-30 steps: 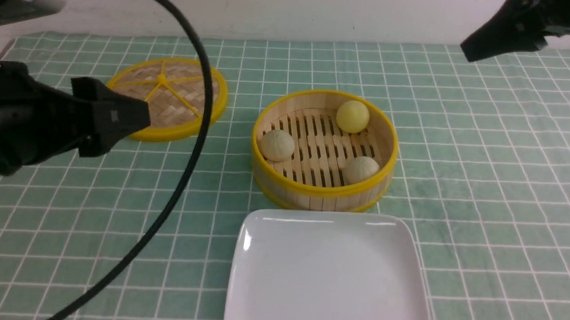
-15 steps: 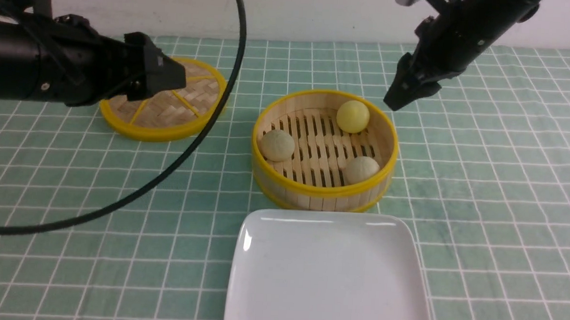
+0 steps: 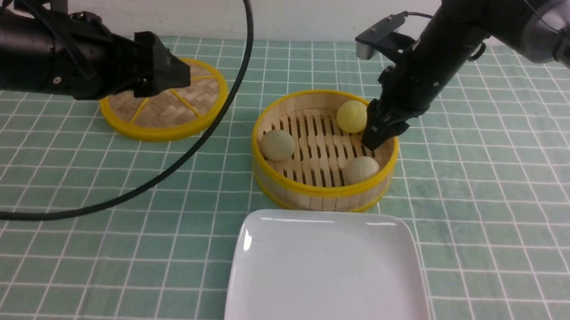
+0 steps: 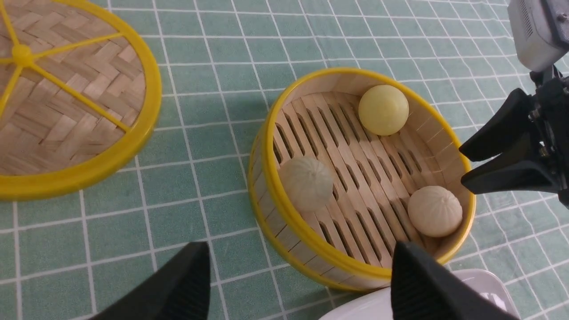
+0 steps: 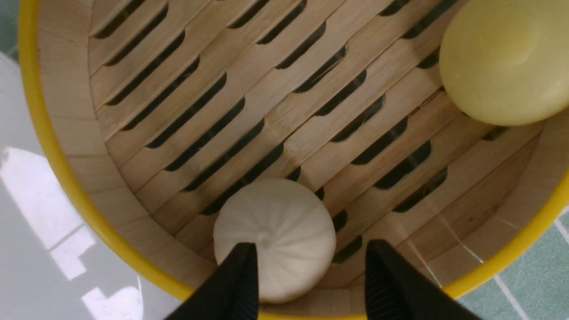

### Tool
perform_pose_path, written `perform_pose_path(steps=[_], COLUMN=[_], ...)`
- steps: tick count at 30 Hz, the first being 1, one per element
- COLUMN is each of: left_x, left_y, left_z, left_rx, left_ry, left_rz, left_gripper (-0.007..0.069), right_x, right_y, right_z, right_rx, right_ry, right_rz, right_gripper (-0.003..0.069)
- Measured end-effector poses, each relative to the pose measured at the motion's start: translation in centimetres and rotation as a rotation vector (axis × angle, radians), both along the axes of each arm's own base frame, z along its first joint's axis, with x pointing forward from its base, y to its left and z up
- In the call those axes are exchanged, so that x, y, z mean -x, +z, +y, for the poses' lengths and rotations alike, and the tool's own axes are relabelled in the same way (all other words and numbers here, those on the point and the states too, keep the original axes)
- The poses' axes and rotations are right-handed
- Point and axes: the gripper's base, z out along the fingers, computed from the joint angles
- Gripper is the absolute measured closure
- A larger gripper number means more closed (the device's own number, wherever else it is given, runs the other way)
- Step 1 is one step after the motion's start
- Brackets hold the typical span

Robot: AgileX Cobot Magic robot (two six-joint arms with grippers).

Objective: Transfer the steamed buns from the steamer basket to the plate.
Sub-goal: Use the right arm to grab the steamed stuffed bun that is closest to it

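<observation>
Light is bright and even, falling from above, so shadows stay soft. A faint darker patch lies on the table (image 3: 504, 213) left of the basket (image 3: 322, 193), another under the right arm (image 3: 444, 46). The plate (image 3: 328, 277) shows thin glare streaks along its far rim in the front view and blocky white reflections in the right wrist view. There the right tool (image 5: 311, 246) has slightly soft fingers (image 5: 240, 284). The front view is mildly grainy.

Checked cloth (image 3: 481, 188): lid (image 3: 171, 112), basket (image 3: 312, 192), plate (image 3: 328, 277).
</observation>
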Motion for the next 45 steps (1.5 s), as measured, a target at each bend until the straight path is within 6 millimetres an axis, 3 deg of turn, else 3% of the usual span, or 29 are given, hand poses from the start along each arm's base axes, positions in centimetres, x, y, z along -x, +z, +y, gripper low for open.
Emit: perform_pose_path(steps=[16,45], left_x=[0.0,-0.1], left_y=[0.0,0.0], left_z=[0.0,0.1], left_rx=[-0.006,-0.009], left_ry=[-0.004,0.002], left_rz=[-0.003,-0.011], left_gripper=[0.0083,0.0083], right_x=[0.7,0.0], right_y=[0.0,-3.5], right_z=[1.6,1.6], right_rx=[-0.016,0.029], right_ry=[0.026,-0.043], right_rz=[0.009,0.092], right_gripper=[0.0316,0.0319])
